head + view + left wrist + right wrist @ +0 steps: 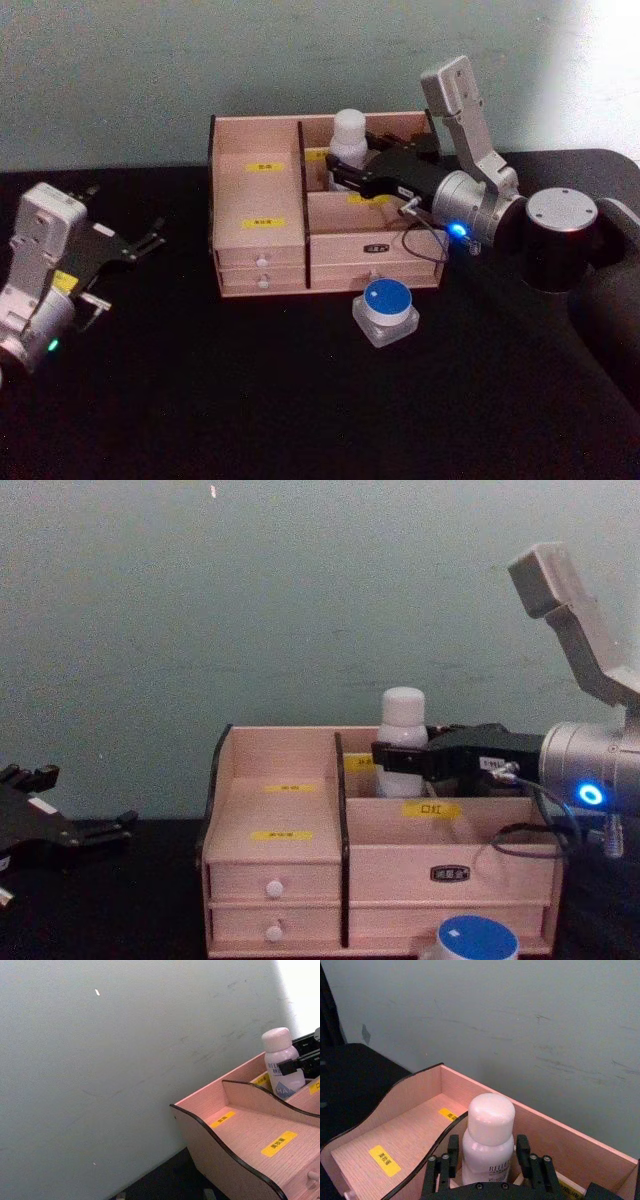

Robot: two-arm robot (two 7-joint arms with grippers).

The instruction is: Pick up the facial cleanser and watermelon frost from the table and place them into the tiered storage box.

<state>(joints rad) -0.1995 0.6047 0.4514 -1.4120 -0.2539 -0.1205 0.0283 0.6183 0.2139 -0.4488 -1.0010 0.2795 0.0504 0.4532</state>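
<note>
White bottle (349, 135) upright in the back right compartment of the box (258, 195), just right of the tall middle divider, between the opening jaws of the right gripper (345, 162). Cap and shoulders plain above the compartment walls in the head and chest views. Lower body hidden by those walls and by the gripper; resting on the compartment floor.

From the right wrist, a black finger (452, 1152) on each side of the bottle (487, 1135), the print on its front cut off by the gripper's body. From the left wrist, the same bottle (282, 1062) side-on beyond the wavy wall of the box (220, 1145), one finger across its label, the base again out of sight.

Box at the back middle of the black desk (250, 400), drawers and white knobs facing the robot. Writing on its yellow labels small, one reading 口红 (lipstick).

Jar (385, 310) with a blue lid on the desk just before the right half of the box's front; touching it or not, hard to say. In the chest view, the jar (478, 940) cut off by the lower edge just below the lid.

Left gripper (155, 237) near the desk's left edge, well apart from the box, jaws spread, nothing between them. In the chest view, partly cut off at the left edge.
</note>
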